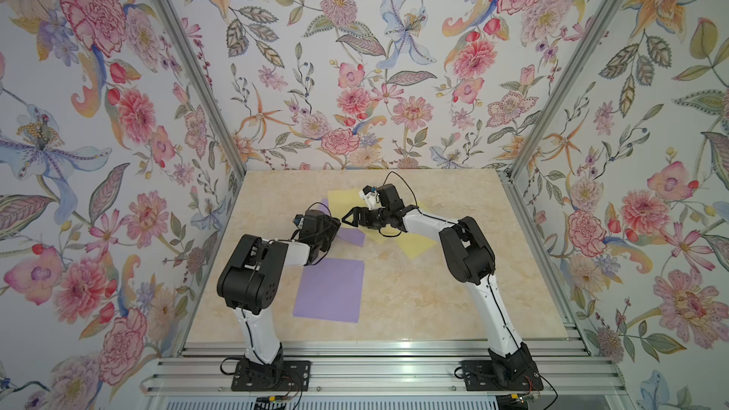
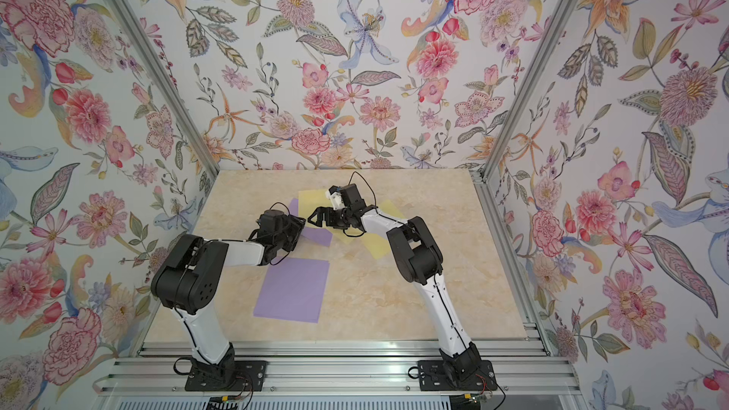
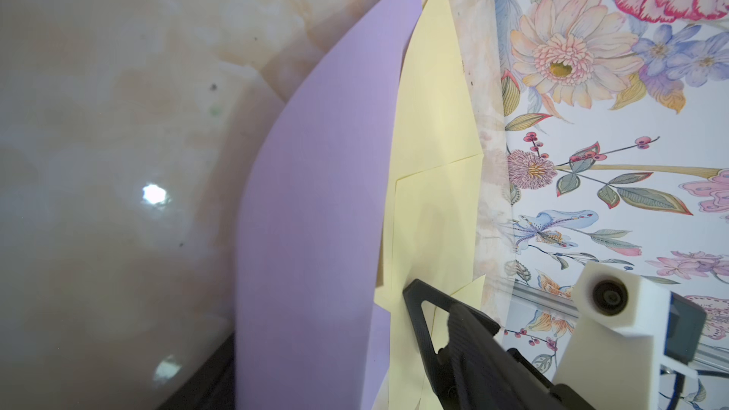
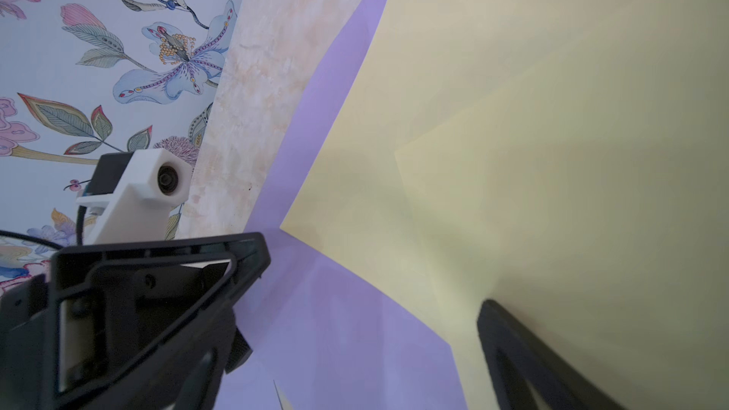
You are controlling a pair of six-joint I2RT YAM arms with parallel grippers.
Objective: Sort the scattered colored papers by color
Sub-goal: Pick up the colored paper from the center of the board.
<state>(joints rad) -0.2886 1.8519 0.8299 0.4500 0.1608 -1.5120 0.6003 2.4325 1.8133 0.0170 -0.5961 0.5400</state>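
Right jaws stand wide and empty over overlapping yellow sheets (image 1: 416,248) mid-surface (image 1: 434,301), left jaws' state can't be told, sitting above a purple sheet (image 1: 353,236) touching them, and another purple sheet (image 1: 329,289) lies flat nearer the front.

The left arm (image 1: 252,270) and right arm (image 1: 469,250) are extended from the near edge, elbows raised, forearms angled inward toward centre. The left gripper (image 1: 335,228) is held low, slanting down, pointed right; its jaws' state can't be told. The right gripper (image 1: 351,218) is held low, slanting down, pointed left, jaws spread wide. The two grippers are set tip to tip, just apart.
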